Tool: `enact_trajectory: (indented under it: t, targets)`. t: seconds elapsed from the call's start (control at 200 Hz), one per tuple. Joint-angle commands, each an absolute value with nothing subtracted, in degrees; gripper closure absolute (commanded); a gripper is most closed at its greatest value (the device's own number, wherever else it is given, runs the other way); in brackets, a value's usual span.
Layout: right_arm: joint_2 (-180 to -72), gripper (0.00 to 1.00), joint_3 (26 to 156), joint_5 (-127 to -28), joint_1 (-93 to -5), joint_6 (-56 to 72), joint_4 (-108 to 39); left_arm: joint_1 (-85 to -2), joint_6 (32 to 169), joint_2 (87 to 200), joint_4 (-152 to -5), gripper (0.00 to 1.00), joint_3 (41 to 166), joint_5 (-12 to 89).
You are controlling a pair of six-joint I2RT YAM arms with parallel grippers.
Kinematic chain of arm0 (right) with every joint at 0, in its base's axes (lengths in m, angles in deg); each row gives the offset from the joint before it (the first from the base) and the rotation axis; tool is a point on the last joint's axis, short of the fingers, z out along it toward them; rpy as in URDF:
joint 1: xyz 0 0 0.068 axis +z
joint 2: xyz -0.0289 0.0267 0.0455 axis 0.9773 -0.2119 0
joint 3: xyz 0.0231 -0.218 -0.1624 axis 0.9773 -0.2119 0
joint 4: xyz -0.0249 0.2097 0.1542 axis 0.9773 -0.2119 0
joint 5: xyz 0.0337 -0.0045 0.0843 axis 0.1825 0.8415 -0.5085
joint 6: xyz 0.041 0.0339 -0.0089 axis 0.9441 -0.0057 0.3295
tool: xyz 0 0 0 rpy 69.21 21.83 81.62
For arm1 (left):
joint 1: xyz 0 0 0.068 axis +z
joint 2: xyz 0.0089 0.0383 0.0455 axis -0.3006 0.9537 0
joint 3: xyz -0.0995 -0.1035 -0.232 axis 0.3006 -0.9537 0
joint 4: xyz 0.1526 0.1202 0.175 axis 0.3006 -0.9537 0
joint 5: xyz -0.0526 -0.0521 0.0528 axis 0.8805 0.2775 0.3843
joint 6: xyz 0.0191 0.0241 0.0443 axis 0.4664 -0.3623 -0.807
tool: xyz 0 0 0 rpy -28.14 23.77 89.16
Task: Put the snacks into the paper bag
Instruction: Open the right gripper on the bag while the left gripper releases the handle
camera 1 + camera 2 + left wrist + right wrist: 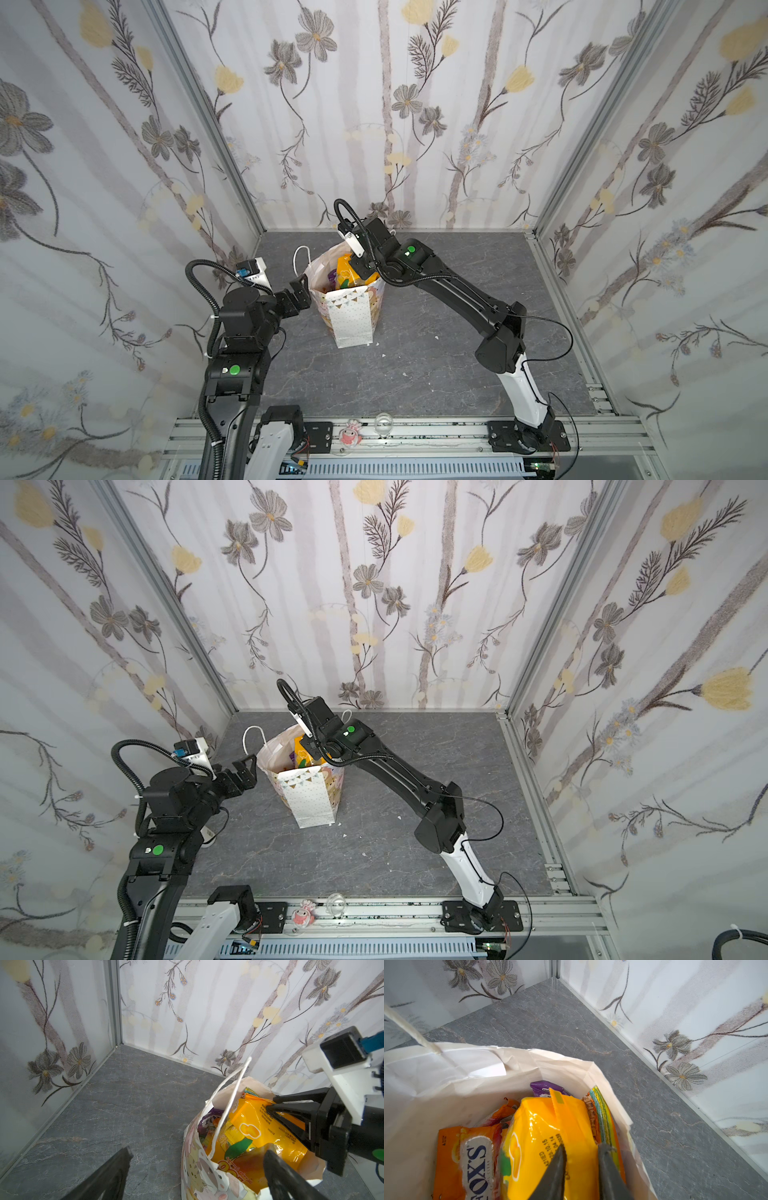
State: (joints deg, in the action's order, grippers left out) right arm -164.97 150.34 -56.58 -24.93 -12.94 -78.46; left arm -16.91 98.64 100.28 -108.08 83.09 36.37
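The white paper bag (353, 324) (309, 804) stands upright left of the table's middle, its mouth open. Several snacks lie inside: a puffy yellow-orange packet (546, 1126) (253, 1124) on top, an orange "FOX'S" packet (467, 1163), a purple one (544, 1087) and a striped one (602, 1118). My right gripper (359, 270) (582, 1149) reaches into the mouth, its jaws narrowly closed on the yellow-orange packet's edge (270, 1104). At the bag's left rim my left gripper (305, 293) (199, 1151) stands open, both fingers outside the wall.
A flat pink-red item (348, 435) and a clear round object (383, 424) sit on the front rail. Small white scraps (384, 356) lie right of the bag. Patterned walls close the back and both sides. A white object (208, 833) shows under the left arm.
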Motion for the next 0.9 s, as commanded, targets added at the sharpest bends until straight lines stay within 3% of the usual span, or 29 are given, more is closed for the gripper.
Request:
enact_trajectory:
  t: [0.0, 0.18, 0.325, 0.48, 0.584, 0.689, 0.794, 0.894]
  targets:
    - [-166.93, 0.77, 150.68, -61.53, -25.2, -12.76, -77.8, -16.88, 98.15, 100.52, -108.3, 0.0, 83.95, 35.41]
    - [-167.65, 0.79, 154.39, -63.26, -24.41, -11.85, -78.4, -16.8, 97.88, 100.76, -109.92, 0.0, 85.94, 35.19]
    - [-162.49, 0.66, 154.64, -61.08, -22.03, -12.33, -74.3, -16.63, 97.31, 103.56, -114.13, 0.0, 92.66, 30.68]
    - [-154.13, 0.61, 151.75, -55.18, -19.65, -11.32, -71.99, -16.2, 96.3, 105.58, -117.07, 0.0, 100.37, 27.48]
    - [-145.78, 0.56, 142.63, -52.45, -19.46, -8.17, -69.78, -16.18, 96.22, 106.73, -118.44, 0.0, 103.87, 27.08]
    - [-134.54, 0.51, 123.77, -51.64, -19.56, -5.85, -61.38, -16.13, 96.48, 107.12, -117.37, 0.0, 103.28, 27.72]
    - [-125.07, 0.41, 107.82, -58.14, -21.78, -3.32, -52.44, -16.02, 97.4, 108.26, -115.1, 0.0, 101.82, 31.45]
    - [-123.27, 0.38, 102.64, -62.98, -24.13, -0.96, -49.58, -15.92, 98.25, 110.14, -113.51, 0.0, 101.16, 34.35]
